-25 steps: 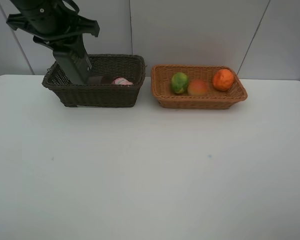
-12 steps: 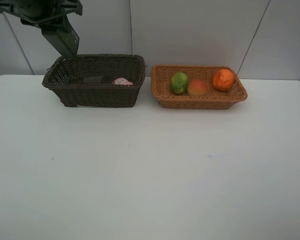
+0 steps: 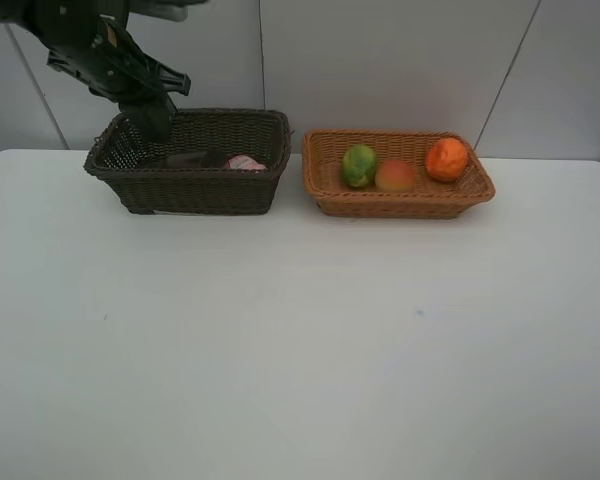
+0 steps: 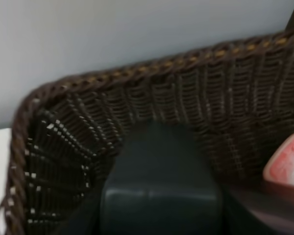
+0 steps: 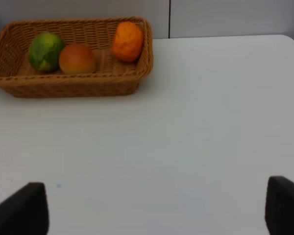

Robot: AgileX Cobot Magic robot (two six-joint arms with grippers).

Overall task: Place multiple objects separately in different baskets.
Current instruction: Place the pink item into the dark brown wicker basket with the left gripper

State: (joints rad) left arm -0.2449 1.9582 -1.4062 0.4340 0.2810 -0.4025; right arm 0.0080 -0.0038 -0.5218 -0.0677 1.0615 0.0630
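The white table (image 3: 300, 340) lies bare in the foreground, with every item in view already off it and in a basket at the far edge. The right gripper (image 5: 157, 205) hangs high over the near right part of the table, its two dark fingertips (image 5: 24, 208) set wide apart with nothing between them; it does not show from the high camera.

Farther back on the right, the light basket (image 3: 398, 205) holds three fruits in a row: the mango (image 3: 359, 165) on the left, the peach (image 3: 395, 175) just beside it in the middle, and the orange (image 3: 447, 159) at the right end. To its left, near but not touching, stands the dark basket (image 3: 190, 190). The pink bottle (image 3: 245, 162) lies toward its right end, its long axis running roughly along the basket. A dark shape beside the bottle cannot be identified, and neither the cup nor the pump bottle can be picked out.

Farthest back, the left gripper (image 3: 152, 112) hangs over the dark basket's left rear corner, pointing down into it. Its wrist camera shows a dark, rounded form filling the view low in the basket, with the pink bottle off to one side; whether that form is a held item or part of the gripper cannot be told, so its jaw state stays uncertain.

The sorting looks finished or nearly so. Anything left to do in the dark basket sits directly beneath the left arm, clearly the nearer one.
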